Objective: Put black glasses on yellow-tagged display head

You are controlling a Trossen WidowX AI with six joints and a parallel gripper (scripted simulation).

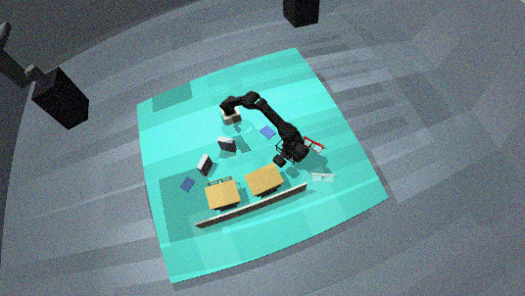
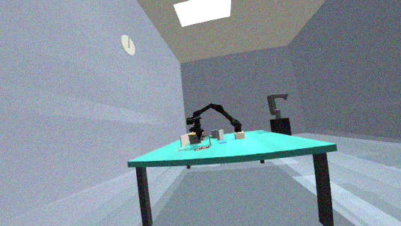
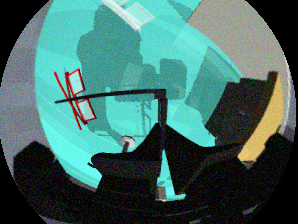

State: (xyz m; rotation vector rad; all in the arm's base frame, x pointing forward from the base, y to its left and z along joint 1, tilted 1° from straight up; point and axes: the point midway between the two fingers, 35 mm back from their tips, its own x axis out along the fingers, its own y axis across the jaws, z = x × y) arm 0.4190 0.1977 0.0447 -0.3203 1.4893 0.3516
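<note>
My gripper [image 3: 159, 125] is shut on the black glasses [image 3: 110, 94], whose thin dark frame rises from the fingertips and reaches left in the wrist view. In the top view the arm holds them above the table, up and right of the display heads; the fingertips are hidden there. One display head [image 1: 264, 179] [image 3: 235, 107], with an orange-yellow top, is nearer the gripper. The other head [image 1: 222, 194] stands left of it, with a dark pair of glasses [image 1: 218, 181] along its upper edge. I cannot make out the yellow tag on either head.
Red glasses [image 1: 313, 144] [image 3: 86, 110] and white glasses [image 1: 322, 177] [image 3: 139, 13] lie right of the arm. A long low wall [image 1: 251, 206] runs behind the heads. Two grey-white blocks [image 1: 226, 144] [image 1: 205, 165] and two blue squares [image 1: 267, 131] [image 1: 187, 184] are on the table. A round disc [image 3: 127, 143] shows below.
</note>
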